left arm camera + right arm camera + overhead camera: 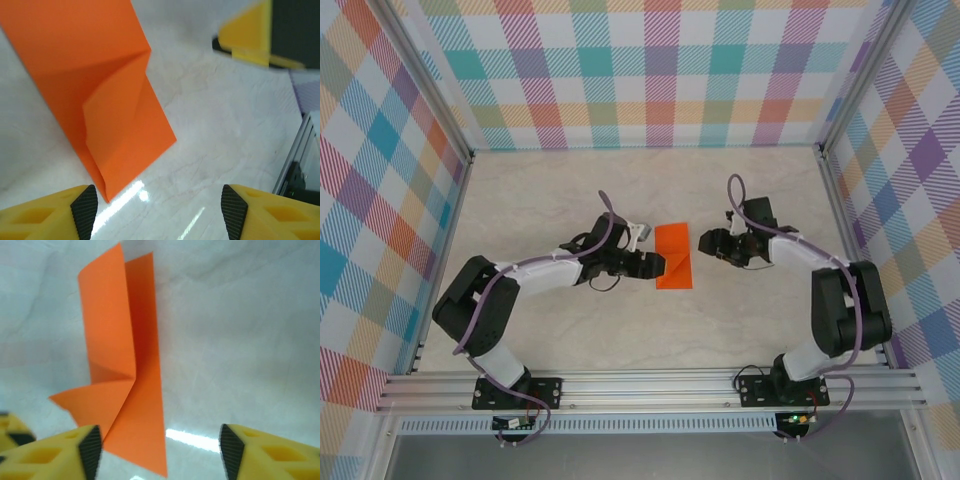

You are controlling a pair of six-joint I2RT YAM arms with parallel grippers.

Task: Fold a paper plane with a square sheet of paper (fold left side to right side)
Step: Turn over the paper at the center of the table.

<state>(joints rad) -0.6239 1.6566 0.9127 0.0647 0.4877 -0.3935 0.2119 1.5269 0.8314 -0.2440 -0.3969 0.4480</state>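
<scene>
The square sheet of paper (674, 256) lies on the table's middle, bright orange, folded into a narrow upright strip with a creased flap. It shows close up in the left wrist view (100, 95) and in the right wrist view (125, 375), where one layer lifts off the other. My left gripper (648, 262) sits just left of the paper, open, its yellow fingers (75, 210) wide apart over bare table with nothing between them. My right gripper (708, 243) sits just right of the paper, also open and empty, its fingers (240, 450) spread. No paper plane shape is formed.
A pale marble-pattern tabletop (570, 330) is enclosed by checked walls and aluminium rails (650, 385) at the near edge. The right gripper's yellow finger (247, 35) appears at the top of the left wrist view.
</scene>
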